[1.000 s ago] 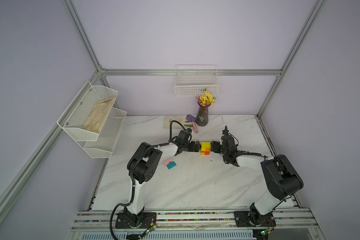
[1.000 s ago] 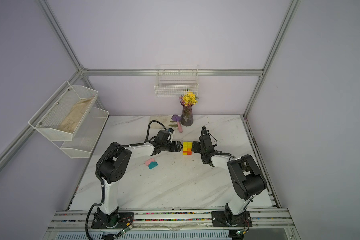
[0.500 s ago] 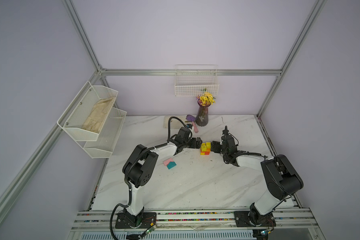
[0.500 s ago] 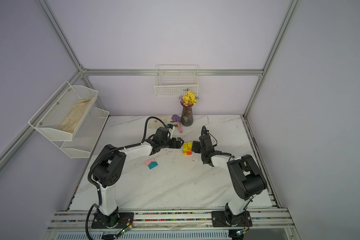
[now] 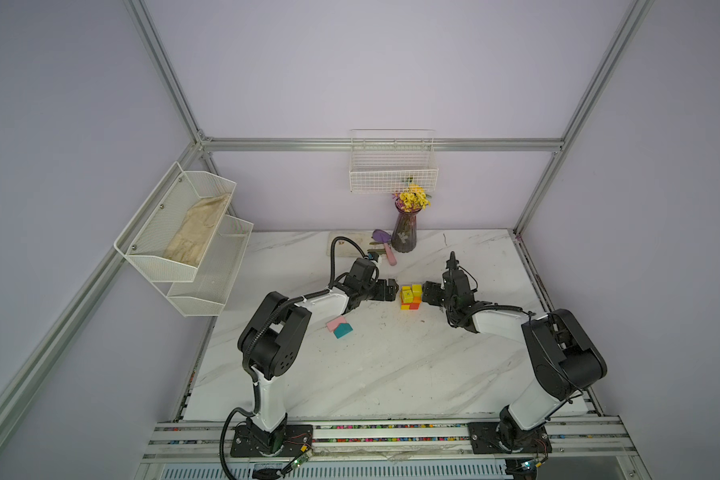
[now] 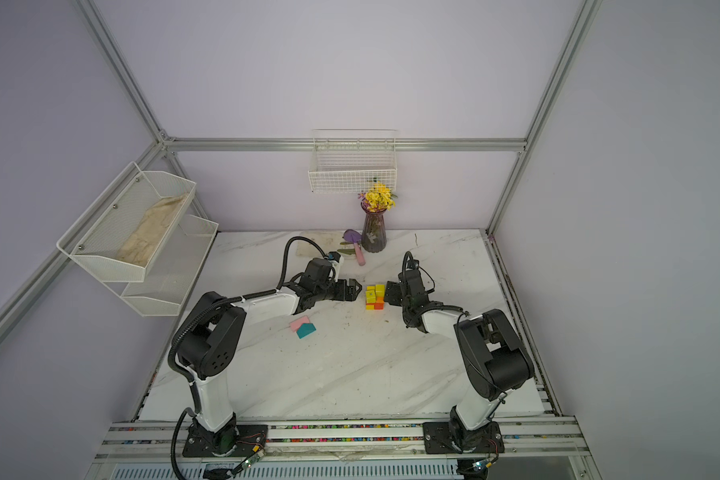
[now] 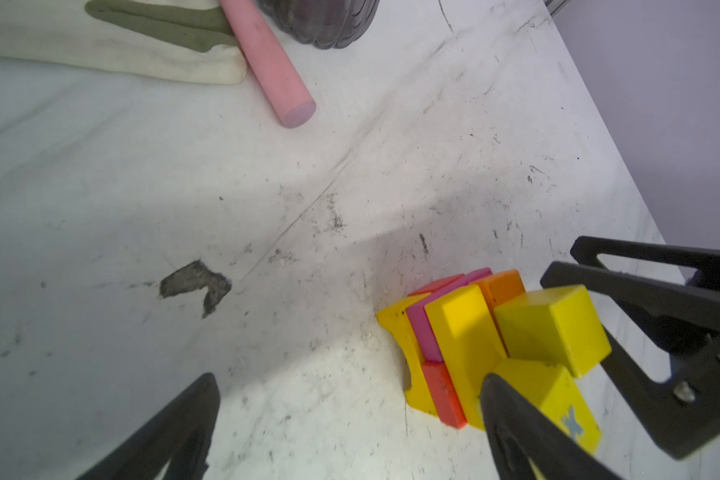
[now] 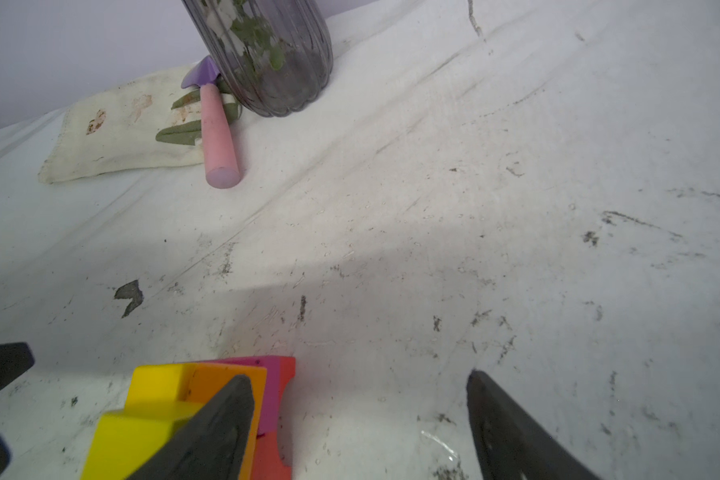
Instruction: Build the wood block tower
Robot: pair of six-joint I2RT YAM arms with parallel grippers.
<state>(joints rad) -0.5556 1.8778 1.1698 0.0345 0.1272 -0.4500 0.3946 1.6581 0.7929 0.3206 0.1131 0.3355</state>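
The tower (image 5: 410,297) stands mid-bench (image 5: 371,374). It is a low stack of yellow, red, magenta and orange blocks with two yellow cubes (image 7: 551,328) on top. The left fingers (image 5: 390,289) sit just left of it, spread wide and empty. The right fingers (image 5: 428,292) sit just right of it, also apart and gripping nothing. A pink block (image 5: 335,323) and a teal piece (image 5: 343,331) lie touching each other, nearer and to the left, well apart from the tower.
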